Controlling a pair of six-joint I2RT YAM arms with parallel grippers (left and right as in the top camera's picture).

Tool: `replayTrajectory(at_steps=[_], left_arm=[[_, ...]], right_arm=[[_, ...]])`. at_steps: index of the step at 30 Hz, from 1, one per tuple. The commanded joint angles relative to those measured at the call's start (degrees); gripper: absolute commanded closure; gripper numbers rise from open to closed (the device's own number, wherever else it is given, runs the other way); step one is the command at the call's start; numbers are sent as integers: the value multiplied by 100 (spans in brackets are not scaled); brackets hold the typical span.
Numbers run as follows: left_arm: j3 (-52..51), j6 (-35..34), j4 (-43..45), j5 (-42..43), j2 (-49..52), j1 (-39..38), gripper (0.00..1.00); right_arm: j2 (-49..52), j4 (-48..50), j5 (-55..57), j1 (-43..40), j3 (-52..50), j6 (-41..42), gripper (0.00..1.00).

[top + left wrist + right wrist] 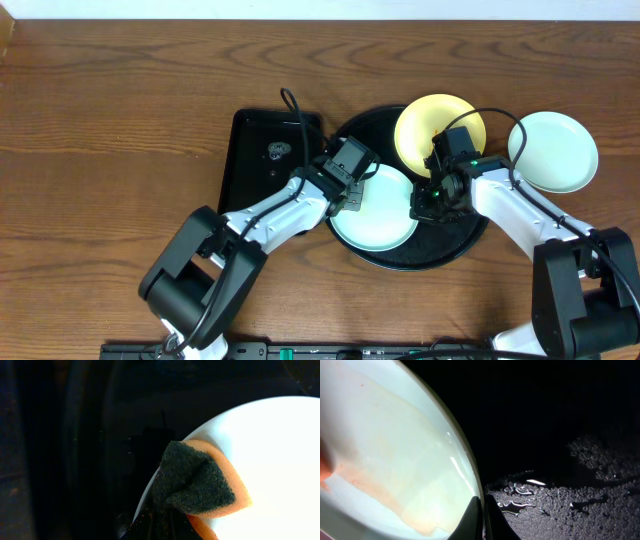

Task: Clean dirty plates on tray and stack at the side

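Centrally, left gripper (348,198), clamped on a scouring sponge (200,482), presses the mint plate (385,218) on the round tray (452,245); right gripper (482,517), fingers closed together at its rim, should brace it while smears (395,500) are wiped.

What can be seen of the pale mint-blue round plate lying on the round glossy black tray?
The pale mint-blue round plate lies flat, face up, on the round glossy black tray. Smooth and glossy, it has a shallow rim and faint orange-brown smears inside. An orange sponge with a dark scrub face, held in the left gripper, presses its left edge; the right gripper seems to pinch its right rim.
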Motion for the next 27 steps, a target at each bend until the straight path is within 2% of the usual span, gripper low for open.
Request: replayTrajectory(at_steps=[1, 6, 11, 16, 23, 27], left_arm=[[-118, 479, 46, -492, -413, 212, 92], [-118, 549, 245, -560, -1366, 426, 92], [-118, 546, -122, -560, -1878, 863, 93], [-140, 459, -564, -494, -1788, 1438, 92], [-175, 463, -614, 455, -1235, 2035, 92], [-175, 463, -584, 990, -785, 2214, 92]], right_arm=[[0, -26, 35, 35, 31, 63, 99], [0, -11, 72, 35, 31, 63, 99], [0, 155, 68, 35, 33, 61, 99], [-4, 527, 68, 35, 33, -111, 99], [-55, 962, 116, 33, 170, -485, 99], [-275, 955, 603, 35, 361, -785, 99]])
